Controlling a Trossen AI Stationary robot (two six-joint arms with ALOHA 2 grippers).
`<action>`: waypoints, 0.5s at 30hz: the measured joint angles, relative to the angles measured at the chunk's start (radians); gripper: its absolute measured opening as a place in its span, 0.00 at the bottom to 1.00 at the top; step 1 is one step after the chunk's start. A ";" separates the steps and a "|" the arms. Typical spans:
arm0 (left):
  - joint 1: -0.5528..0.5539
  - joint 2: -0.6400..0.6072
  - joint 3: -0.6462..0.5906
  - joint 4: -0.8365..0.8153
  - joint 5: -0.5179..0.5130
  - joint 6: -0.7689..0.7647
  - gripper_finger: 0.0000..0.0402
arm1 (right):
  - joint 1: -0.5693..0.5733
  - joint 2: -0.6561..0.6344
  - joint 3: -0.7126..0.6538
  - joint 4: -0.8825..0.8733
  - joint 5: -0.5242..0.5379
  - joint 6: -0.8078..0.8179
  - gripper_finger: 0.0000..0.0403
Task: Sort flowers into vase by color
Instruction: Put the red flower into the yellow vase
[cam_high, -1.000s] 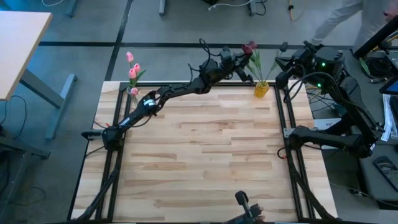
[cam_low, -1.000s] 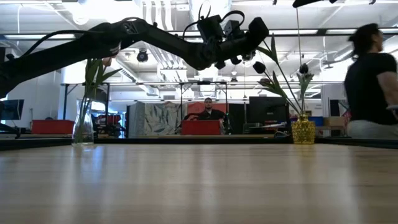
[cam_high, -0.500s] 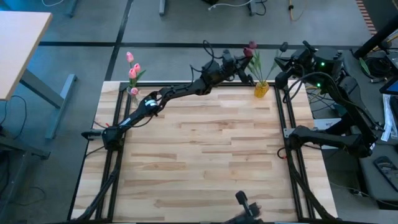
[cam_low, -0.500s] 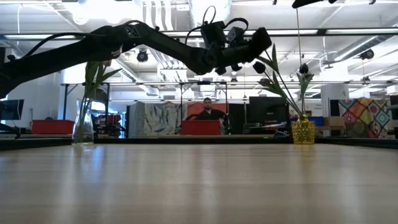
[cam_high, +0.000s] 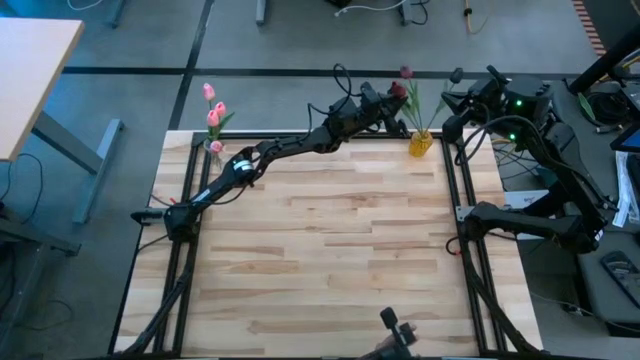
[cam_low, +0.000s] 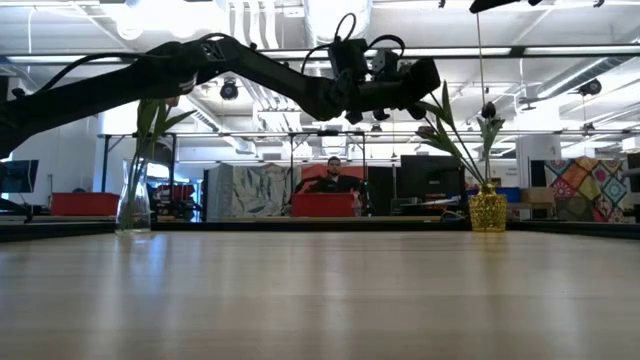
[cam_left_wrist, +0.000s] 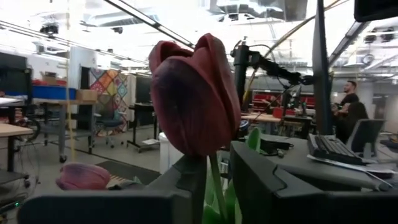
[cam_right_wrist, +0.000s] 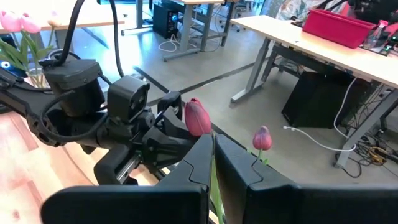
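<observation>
Reaching over the faceted yellow glass vase (cam_high: 421, 144), our left gripper (cam_high: 392, 103) fingers loosely flank an upright maroon tulip (cam_left_wrist: 196, 93)'s thin stem; right gripper (cam_right_wrist: 213, 163) fingers closed.

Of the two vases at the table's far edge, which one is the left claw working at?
The yellow vase at the far right, holding maroon tulips. The left claw is at those tulips; the clear vase with pink tulips stands far left.

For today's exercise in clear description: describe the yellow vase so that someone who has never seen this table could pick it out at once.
Start at the wooden table and go to its far edge, toward the right arm's side. There stands the yellow vase, small and squat, holding dark maroon tulips. The other vase, at the far left corner, is clear glass, taller and slimmer, with pink tulips.
</observation>
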 joint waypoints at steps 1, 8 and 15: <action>0.000 -0.001 0.000 0.000 0.011 0.000 0.15 | 0.000 0.000 0.000 0.000 0.000 0.000 0.03; 0.000 -0.024 0.000 -0.021 0.061 -0.003 0.24 | 0.000 0.000 0.000 0.000 -0.001 0.000 0.03; 0.004 -0.045 0.000 -0.115 0.075 -0.039 0.32 | 0.000 0.000 0.000 0.000 -0.001 0.000 0.03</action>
